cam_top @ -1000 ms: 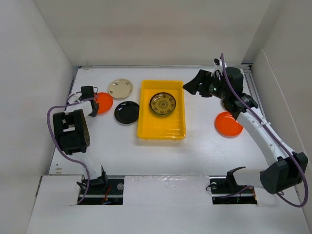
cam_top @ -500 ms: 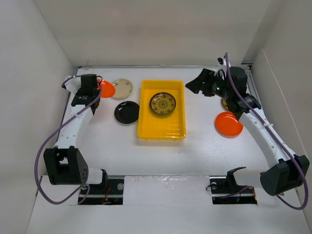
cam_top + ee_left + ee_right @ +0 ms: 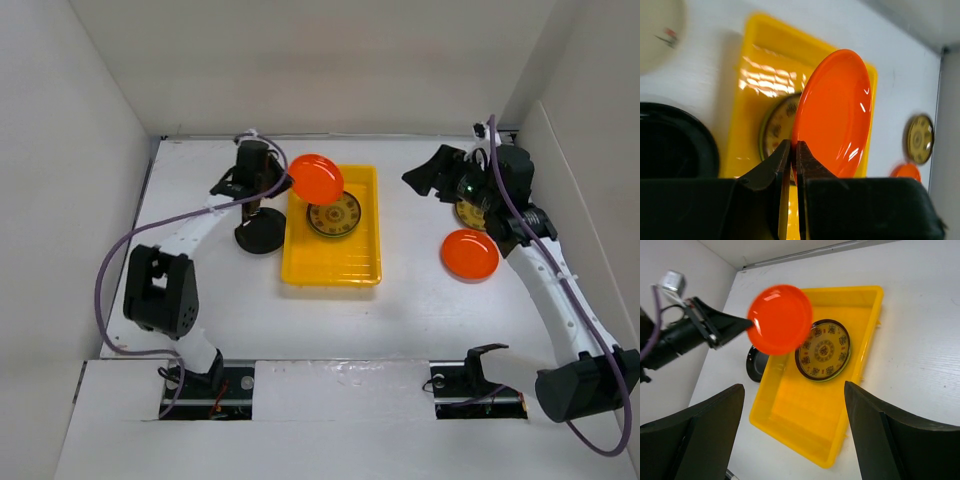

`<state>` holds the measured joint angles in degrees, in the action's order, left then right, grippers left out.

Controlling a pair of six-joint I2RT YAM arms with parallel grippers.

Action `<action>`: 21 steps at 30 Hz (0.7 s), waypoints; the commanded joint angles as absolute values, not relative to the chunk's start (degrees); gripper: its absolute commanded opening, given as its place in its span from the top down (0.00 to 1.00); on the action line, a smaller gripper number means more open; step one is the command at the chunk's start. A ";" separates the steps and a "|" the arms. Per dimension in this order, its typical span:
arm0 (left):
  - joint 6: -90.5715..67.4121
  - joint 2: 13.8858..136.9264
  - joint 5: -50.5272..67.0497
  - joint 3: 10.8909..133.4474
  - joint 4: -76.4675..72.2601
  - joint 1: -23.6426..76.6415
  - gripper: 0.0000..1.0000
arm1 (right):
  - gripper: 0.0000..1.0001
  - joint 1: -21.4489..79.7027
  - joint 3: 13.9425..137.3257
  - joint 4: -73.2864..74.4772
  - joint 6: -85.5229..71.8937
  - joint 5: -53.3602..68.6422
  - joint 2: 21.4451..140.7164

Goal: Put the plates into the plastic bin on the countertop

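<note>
My left gripper (image 3: pixel 288 181) is shut on the rim of an orange plate (image 3: pixel 316 178) and holds it tilted above the far-left part of the yellow plastic bin (image 3: pixel 365 262). The wrist view shows the jaws (image 3: pixel 793 145) pinching that plate (image 3: pixel 835 110). A gold-patterned plate (image 3: pixel 336 215) lies in the bin. A black plate (image 3: pixel 257 235) sits left of the bin. A beige plate (image 3: pixel 655 25) shows only in the left wrist view. My right gripper (image 3: pixel 426 177) is open and empty, right of the bin. A second orange plate (image 3: pixel 470 255) and a second gold-patterned plate (image 3: pixel 468 212) lie on the right.
White walls enclose the white countertop (image 3: pixel 420 300) on three sides. The right arm partly covers the second gold-patterned plate. The left arm crosses over the spot where the beige plate lies. The bin's near half (image 3: pixel 805 425) holds nothing.
My left arm has swung right from the far-left corner, carrying the orange plate from beside the beige plate to above the bin. My right gripper has drifted slightly right.
</note>
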<state>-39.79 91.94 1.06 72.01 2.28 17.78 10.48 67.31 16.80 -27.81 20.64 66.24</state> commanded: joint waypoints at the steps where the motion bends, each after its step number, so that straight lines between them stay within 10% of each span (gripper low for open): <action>1: -37.71 94.30 7.64 75.14 -2.72 21.61 1.00 | 0.14 8.88 66.80 17.75 -26.10 21.18 63.81; 8: -39.72 99.84 10.81 73.30 -7.11 22.68 1.00 | 0.14 7.83 64.95 18.28 -25.58 20.65 61.70; 11: -39.73 99.85 9.77 73.30 -6.42 23.38 0.53 | 0.14 7.82 64.43 18.81 -25.58 20.65 61.70; 16: -38.50 95.11 4.23 74.00 -3.44 23.91 0.26 | 0.14 7.82 63.90 18.81 -25.58 20.65 61.17; 18: -37.71 93.17 -1.36 74.00 -1.85 23.91 0.01 | 0.14 7.82 63.90 18.81 -25.58 21.18 61.17; 21: -40.58 89.04 -7.11 71.99 -0.09 18.93 0.00 | 0.07 7.82 63.19 18.29 -24.88 21.18 60.56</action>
<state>-39.00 96.27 0.95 72.01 -0.27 23.29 8.21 63.51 19.84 -26.46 20.71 62.17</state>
